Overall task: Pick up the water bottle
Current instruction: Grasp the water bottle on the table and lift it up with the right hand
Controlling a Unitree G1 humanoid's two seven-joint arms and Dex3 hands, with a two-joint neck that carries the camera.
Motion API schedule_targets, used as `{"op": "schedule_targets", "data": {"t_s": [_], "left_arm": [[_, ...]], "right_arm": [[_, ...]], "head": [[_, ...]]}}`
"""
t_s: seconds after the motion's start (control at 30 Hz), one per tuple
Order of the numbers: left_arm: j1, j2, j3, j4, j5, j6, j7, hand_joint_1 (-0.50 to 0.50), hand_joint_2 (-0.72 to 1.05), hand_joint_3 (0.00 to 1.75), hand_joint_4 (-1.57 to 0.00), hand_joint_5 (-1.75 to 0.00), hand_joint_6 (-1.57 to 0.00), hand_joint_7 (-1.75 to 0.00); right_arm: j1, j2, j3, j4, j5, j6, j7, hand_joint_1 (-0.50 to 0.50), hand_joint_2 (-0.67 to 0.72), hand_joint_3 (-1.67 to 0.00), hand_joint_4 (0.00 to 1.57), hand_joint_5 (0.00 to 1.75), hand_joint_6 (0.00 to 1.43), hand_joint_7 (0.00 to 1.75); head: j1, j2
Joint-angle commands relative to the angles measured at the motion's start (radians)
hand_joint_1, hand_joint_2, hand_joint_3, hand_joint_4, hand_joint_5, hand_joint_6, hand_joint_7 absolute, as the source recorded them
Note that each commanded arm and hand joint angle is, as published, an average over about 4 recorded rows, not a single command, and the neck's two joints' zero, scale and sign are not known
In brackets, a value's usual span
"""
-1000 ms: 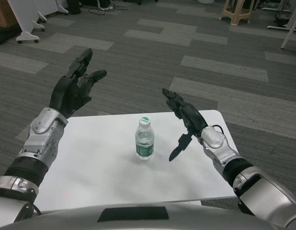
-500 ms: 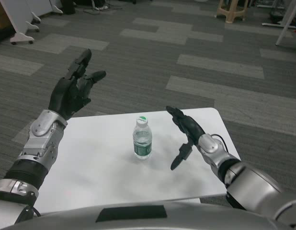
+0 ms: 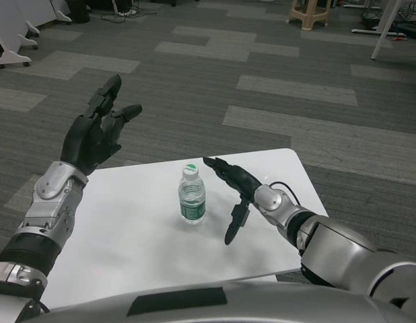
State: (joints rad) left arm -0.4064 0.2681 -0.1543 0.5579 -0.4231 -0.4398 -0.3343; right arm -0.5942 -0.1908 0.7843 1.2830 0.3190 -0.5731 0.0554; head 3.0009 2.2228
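A small clear water bottle [image 3: 192,197] with a white and green cap and a green label stands upright near the middle of the white table [image 3: 127,249]. My right hand [image 3: 233,188] hovers just to the bottle's right, fingers spread and apart from it, holding nothing. My left hand [image 3: 95,134] is raised over the table's far left corner, fingers spread, well away from the bottle.
The table's right edge [image 3: 314,195] lies close behind my right forearm. Beyond the table is grey patterned carpet. A white wheeled stand [image 3: 13,40] is at the far left and a stool [image 3: 310,13] at the far top.
My right hand has moved left, closing on the bottle's right side. The camera has tilted, shifting the whole picture a little left and up. My left hand stays raised.
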Motion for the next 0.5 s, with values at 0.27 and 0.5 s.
{"op": "schedule_targets", "data": {"t_s": [0.27,0.5], "left_arm": [[-0.03,0.007,-0.013,0.019,-0.012,-0.007,0.005,-0.48,1.05,0.52,0.0,-0.74,0.0,0.0],[-0.04,0.016,-0.031,0.019,-0.026,-0.007,0.006,-0.48,1.05,0.52,0.0,-0.72,0.0,0.0]], "right_arm": [[-0.077,0.032,0.084,0.012,0.005,0.011,-0.03,-0.46,0.34,-0.08,0.0,0.0,0.0,0.0],[-0.103,0.046,0.13,0.026,0.005,0.015,-0.071,-0.46,0.41,-0.08,0.0,0.0,0.0,0.0]], "head": [[-0.025,0.003],[-0.035,0.0]]}}
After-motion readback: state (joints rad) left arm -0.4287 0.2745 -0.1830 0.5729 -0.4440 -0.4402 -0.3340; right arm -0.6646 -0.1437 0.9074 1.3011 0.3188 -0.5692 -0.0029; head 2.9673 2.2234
